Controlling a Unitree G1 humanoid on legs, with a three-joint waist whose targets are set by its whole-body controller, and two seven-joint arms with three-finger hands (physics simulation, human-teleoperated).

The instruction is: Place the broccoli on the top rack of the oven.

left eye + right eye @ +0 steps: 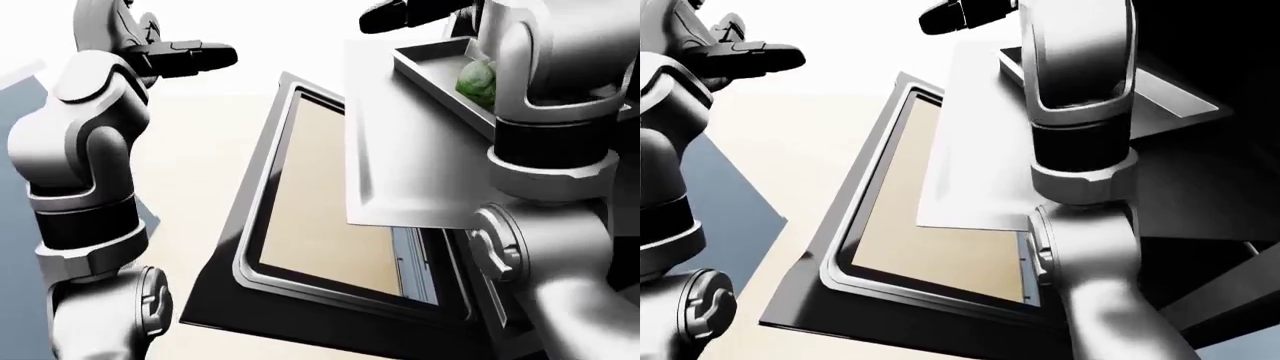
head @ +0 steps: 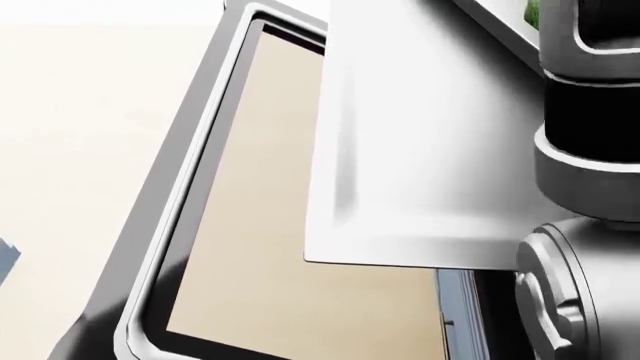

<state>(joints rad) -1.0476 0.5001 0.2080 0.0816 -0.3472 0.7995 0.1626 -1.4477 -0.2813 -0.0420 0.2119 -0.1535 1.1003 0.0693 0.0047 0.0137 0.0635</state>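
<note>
The green broccoli (image 1: 478, 81) lies in a shallow grey tray (image 1: 430, 56) at the top right of the left-eye view, partly hidden behind my right forearm. A sliver of it shows at the top of the head view (image 2: 533, 11). A pale flat sheet (image 1: 400, 165) sticks out below the tray, over the open oven door (image 1: 300, 225). My right hand (image 1: 400, 15) is at the top edge, left of the tray, with its dark fingers stretched out and empty. My left hand (image 1: 195, 58) is at the upper left, fingers straight and holding nothing, well away from the oven.
The oven door hangs open with a framed glass window (image 2: 280, 225), and beige floor shows through it. The dark oven body (image 1: 1200, 187) fills the right side of the right-eye view. My right arm (image 1: 550, 150) blocks much of the tray.
</note>
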